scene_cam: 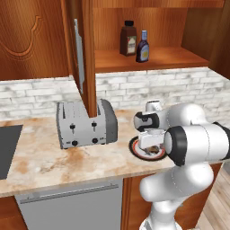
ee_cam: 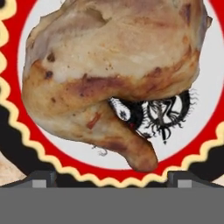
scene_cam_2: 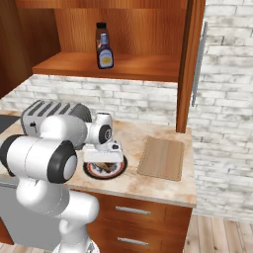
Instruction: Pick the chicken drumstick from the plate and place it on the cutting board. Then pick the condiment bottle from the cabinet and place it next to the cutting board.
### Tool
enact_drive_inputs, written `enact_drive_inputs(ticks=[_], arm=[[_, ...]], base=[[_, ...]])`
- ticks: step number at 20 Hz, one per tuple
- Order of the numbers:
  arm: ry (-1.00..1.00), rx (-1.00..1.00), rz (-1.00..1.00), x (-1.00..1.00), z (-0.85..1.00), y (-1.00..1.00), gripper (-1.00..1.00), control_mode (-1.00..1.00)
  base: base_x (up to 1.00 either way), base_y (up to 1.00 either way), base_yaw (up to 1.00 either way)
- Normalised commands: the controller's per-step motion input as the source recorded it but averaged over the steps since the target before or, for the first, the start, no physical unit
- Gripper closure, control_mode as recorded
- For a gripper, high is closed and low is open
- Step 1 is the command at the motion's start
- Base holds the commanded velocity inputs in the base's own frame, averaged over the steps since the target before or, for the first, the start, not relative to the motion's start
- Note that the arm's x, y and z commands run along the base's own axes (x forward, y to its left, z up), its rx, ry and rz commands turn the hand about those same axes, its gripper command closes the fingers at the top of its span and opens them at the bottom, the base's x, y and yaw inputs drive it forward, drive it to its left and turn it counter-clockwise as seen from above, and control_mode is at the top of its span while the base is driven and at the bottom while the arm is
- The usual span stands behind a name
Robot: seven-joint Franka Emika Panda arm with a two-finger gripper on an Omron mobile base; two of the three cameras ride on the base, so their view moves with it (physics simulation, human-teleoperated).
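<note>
Hand view shows gripper point(ee_cam: 109, 177) spread wide over chicken drumstick point(ee_cam: 109, 65) on plate point(ee_cam: 205, 109); toaster point(scene_cam: 85, 122) stands near.

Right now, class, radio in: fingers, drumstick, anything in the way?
Fingers open, low over the plate. Chicken drumstick on the plate, not yet gripped. Cutting board bare, nothing in the way.

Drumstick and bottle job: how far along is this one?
Nothing looks done. The chicken drumstick lies on the plate, with the gripper low over it. The cutting board is bare, and the condiment bottle stands in the cabinet.
</note>
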Motion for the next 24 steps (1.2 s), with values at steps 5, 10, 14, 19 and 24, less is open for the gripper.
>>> enact_drive_inputs(ticks=[5, 10, 14, 19, 24], arm=[[-0.01, 0.0, 0.09, 0.0, -0.1, -0.05, -1.0, -1.0], [-0.03, 0.0, 0.05, 0.0, -0.23, 0.0, -1.0, -1.0], [-0.04, 0.01, 0.03, 0.0, -0.3, 0.0, -1.0, -1.0], [-0.02, 0.04, 0.03, 0.08, -0.19, 0.0, -1.0, -1.0], [0.0, 0.06, 0.03, 0.11, -0.01, 0.0, -1.0, -1.0]], base=[[0.0, 0.0, 0.0], [0.0, 0.0, 0.0], [0.0, 0.0, 0.0], [0.0, 0.0, 0.0], [0.0, 0.0, 0.0]])
